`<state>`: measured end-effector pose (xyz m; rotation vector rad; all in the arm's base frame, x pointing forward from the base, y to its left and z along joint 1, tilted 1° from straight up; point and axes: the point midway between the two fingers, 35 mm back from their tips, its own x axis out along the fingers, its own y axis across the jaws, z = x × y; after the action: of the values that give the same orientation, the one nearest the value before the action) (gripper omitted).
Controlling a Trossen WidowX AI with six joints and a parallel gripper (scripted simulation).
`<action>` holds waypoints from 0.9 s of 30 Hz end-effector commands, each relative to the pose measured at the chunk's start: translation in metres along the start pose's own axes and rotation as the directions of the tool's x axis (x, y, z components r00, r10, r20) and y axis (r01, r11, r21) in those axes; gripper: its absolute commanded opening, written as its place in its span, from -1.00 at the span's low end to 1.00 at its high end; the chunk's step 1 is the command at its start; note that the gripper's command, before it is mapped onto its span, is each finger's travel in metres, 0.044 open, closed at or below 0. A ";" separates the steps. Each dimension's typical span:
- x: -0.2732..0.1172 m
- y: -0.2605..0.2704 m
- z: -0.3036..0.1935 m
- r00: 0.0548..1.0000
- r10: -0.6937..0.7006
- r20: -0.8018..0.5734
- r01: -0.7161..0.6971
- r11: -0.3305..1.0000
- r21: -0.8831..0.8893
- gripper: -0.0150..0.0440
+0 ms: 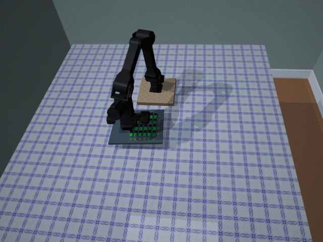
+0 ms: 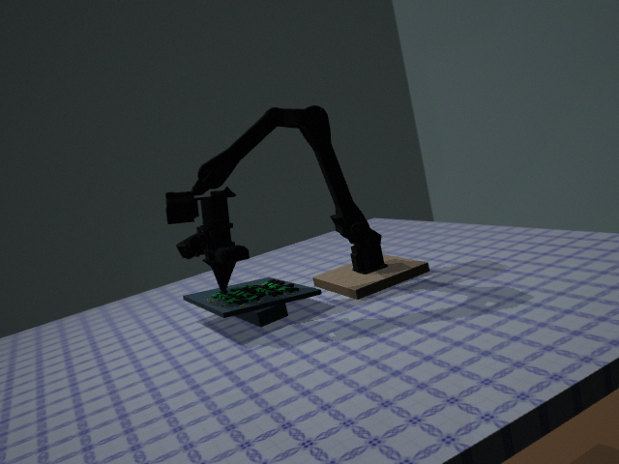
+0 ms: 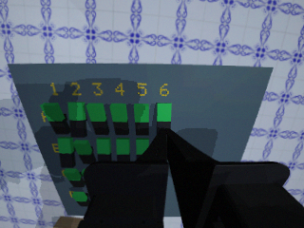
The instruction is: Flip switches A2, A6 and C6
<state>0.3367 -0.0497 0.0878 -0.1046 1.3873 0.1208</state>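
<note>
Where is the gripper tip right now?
In the wrist view, the shut gripper sits at column 6, its tip at the near end of the A6 switch.
</note>
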 end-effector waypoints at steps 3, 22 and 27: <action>0.001 0.001 0.000 1.000 0.005 0.002 -0.005 1.000 -0.002 -0.49; 0.004 0.001 0.000 1.000 0.005 0.002 -0.005 1.000 -0.002 -0.49; 0.005 0.001 0.000 1.000 0.005 0.002 -0.005 1.000 -0.002 -0.49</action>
<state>0.3371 -0.0496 0.0842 -0.1049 1.3876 0.1213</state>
